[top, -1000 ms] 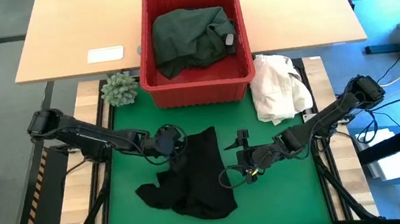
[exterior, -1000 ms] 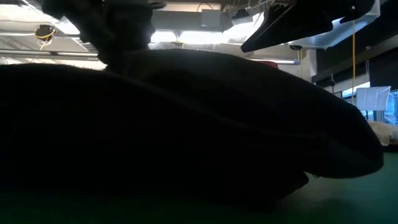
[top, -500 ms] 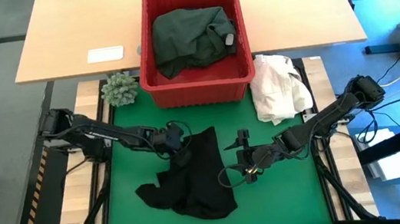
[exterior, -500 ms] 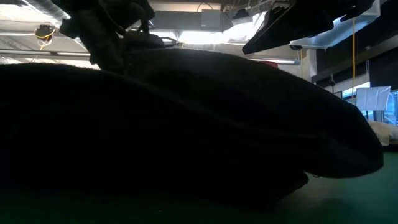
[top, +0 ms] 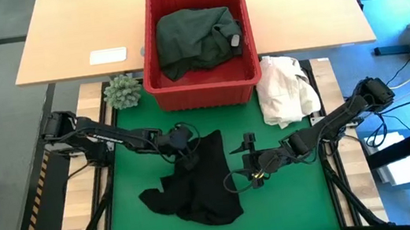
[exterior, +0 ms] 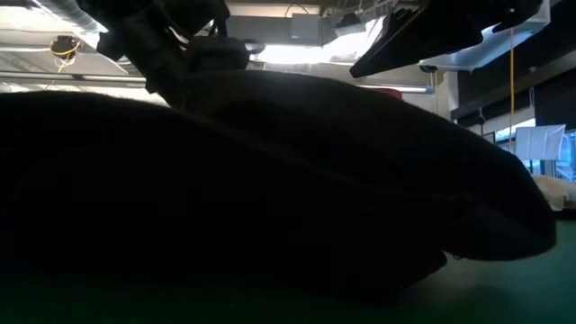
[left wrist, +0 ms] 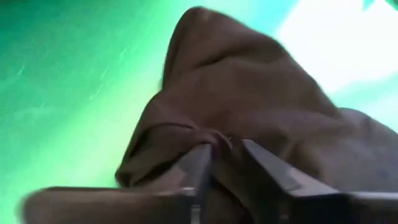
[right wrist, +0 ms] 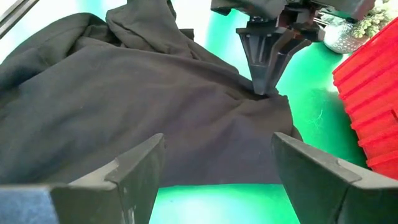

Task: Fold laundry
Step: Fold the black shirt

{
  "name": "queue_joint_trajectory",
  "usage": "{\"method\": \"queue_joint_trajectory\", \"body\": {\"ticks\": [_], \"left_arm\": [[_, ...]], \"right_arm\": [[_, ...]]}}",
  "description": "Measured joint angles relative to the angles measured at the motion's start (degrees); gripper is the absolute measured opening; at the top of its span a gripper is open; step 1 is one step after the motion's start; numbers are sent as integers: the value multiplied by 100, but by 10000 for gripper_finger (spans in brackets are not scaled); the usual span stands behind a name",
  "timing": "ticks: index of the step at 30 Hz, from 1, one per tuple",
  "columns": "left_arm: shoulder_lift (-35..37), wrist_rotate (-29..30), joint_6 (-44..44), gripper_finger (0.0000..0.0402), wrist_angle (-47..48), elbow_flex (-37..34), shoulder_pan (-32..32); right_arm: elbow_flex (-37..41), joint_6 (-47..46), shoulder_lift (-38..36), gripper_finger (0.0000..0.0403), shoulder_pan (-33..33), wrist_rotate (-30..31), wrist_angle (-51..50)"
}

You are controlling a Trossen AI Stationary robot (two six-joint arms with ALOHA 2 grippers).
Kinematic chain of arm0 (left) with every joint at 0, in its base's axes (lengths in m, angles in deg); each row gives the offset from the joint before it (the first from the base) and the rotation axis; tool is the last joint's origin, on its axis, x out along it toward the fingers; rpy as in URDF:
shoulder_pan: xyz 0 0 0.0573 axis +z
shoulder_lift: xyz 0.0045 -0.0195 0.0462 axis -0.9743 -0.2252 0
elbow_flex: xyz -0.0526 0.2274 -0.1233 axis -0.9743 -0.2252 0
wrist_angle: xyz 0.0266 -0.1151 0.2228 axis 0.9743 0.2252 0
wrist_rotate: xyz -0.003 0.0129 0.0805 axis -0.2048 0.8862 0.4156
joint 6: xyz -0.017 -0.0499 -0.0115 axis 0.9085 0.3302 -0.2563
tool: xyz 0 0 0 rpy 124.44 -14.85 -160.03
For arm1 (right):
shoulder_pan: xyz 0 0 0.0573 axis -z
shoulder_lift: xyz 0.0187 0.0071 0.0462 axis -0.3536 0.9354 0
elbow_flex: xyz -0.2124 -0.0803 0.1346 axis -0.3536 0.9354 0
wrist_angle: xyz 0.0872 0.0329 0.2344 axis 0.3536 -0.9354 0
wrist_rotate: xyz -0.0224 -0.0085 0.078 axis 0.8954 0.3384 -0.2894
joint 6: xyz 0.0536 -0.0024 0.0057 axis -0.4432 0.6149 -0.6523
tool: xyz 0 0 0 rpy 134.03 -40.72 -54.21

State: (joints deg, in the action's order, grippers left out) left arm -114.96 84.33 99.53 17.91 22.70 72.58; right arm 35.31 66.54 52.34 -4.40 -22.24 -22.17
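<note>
A black garment lies crumpled on the green mat, filling most of the low view. My left gripper is at the garment's far left corner and is shut on the cloth; the right wrist view shows its fingers standing on that corner. My right gripper hovers open beside the garment's right edge, its fingers wide apart and touching nothing. A dark green garment lies bunched in the red basket. My left gripper pinches a small raised fold of the black garment between its two fingers, at the garment's far left corner. The fingers slant down from the table's left. The cloth puckers at the fingertips, and the rest of the garment lies on the mat.
The red basket stands at the mat's far edge. A cream-white cloth heap lies to its right, a small green plant to its left. A white flat object lies on the wooden table behind. Bare mat shows right of the garment.
My left gripper has moved toward the table's right and sunk a little, onto the black garment's far left corner. The garment has stayed where it was on the mat.
</note>
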Motion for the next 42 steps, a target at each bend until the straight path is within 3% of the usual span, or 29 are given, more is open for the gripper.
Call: {"method": "queue_joint_trajectory", "body": {"ticks": [2,9,18,24,30,33,36,42], "left_arm": [[1,-135,-141,14,-253,0,0],[26,-562,-858,1,-1336,223,-184],[35,-566,-2109,0,-1025,1549,-907],[35,-161,-2703,0,-600,2136,-1282],[35,-279,-3213,0,-565,2542,-1373],[33,-334,-3412,0,-470,2773,-1401],[33,-327,-3651,0,-84,3132,-1433],[31,438,-4158,0,1073,4099,-1558]], "right_arm": [[0,0,0,294,0,-1,1],[0,42,0,294,0,114,0],[0,195,0,294,0,778,86],[0,323,0,294,0,452,664],[-3,893,0,289,-2,12,1561],[-137,1107,0,258,-4,214,1557],[-301,1325,0,201,-4,517,1506],[-900,1834,-65,82,-107,1075,595]]}}
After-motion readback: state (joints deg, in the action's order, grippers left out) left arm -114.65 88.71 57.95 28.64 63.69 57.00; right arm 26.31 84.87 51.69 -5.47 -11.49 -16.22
